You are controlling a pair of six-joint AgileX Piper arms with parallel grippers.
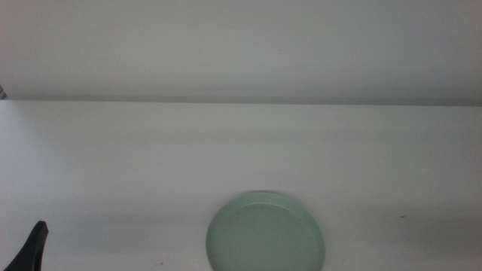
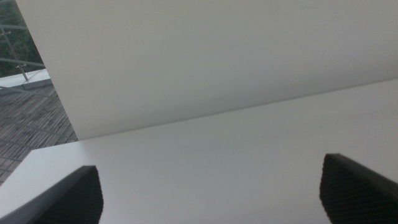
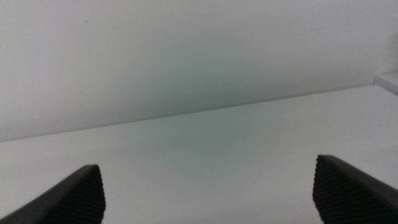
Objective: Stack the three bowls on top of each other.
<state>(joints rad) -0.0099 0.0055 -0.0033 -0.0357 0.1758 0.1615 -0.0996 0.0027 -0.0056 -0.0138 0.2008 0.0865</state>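
A pale green bowl (image 1: pixel 266 234) sits on the white table (image 1: pixel 241 150) at the near middle, its front cut off by the picture's edge. It looks empty. The white bowl and the grey bowl are out of view. My left gripper (image 1: pixel 34 247) shows only as a dark tip at the near left, well left of the green bowl. In the left wrist view its jaws stand wide apart with nothing between them (image 2: pixel 211 183). My right gripper (image 3: pixel 208 183) is out of the middle view; its wrist view shows its jaws wide apart over bare table.
A plain white wall (image 1: pixel 241 45) rises behind the table's far edge. In the left wrist view the table's corner ends at a grated floor with a rail (image 2: pixel 25 118).
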